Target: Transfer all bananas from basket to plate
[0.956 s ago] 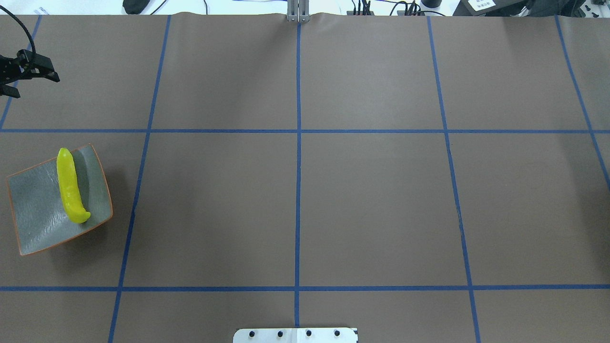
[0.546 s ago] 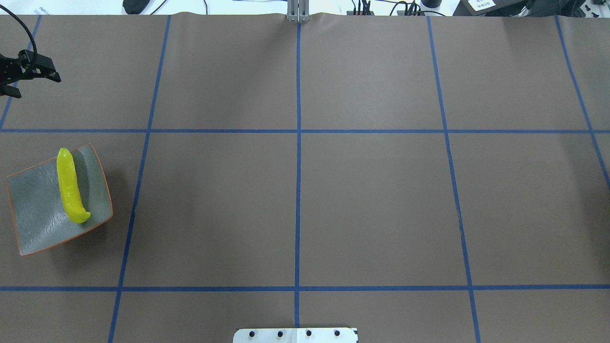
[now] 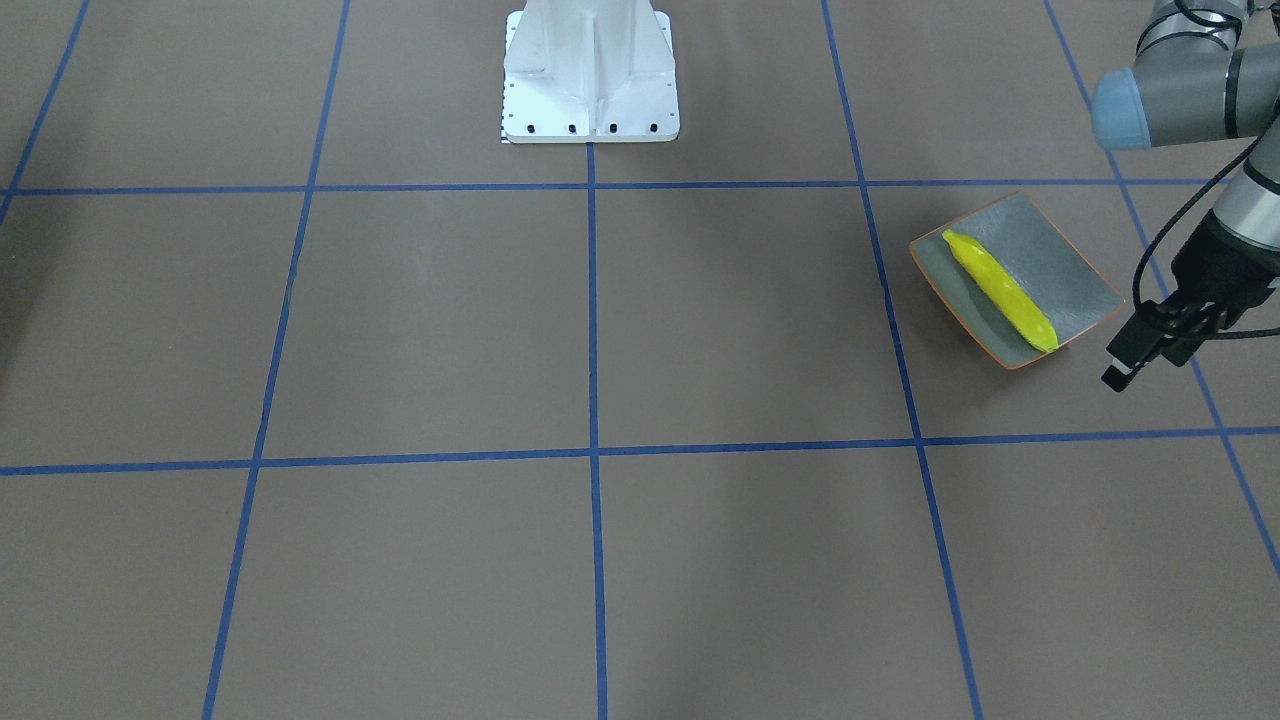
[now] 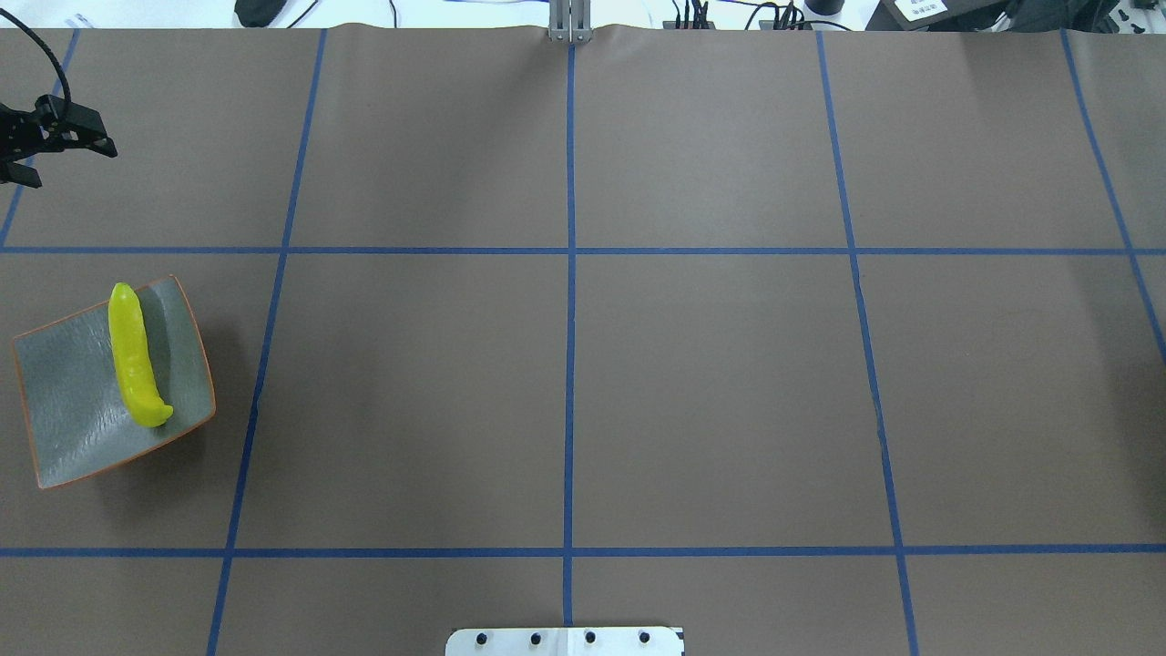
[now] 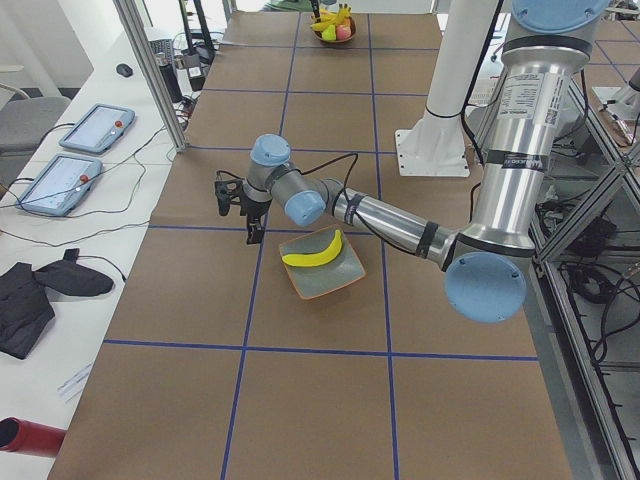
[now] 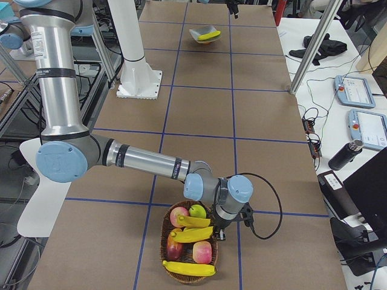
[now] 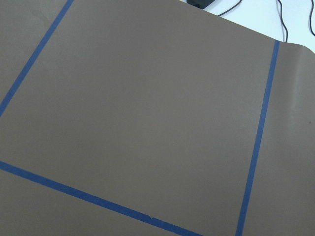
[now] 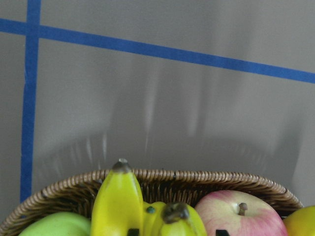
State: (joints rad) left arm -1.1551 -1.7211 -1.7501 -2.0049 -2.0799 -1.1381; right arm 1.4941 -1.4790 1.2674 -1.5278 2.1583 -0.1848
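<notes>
Glossy yellow banana [image 4: 132, 360] lies across grey-green plate [image 4: 68, 401]; left hand [image 4: 75, 169] spread, empty, right hand [image 8: 177, 232] half open, closing

Banana [image 4: 132, 360] on plate [image 4: 64, 437]; maybe three bananas [image 6: 192, 234] in basket [image 8: 197, 178].

Blue tape lines [image 4: 571, 364] cross the brown table [image 4: 710, 392]; two tablets [image 5: 60, 183] lie alongside it.
</notes>
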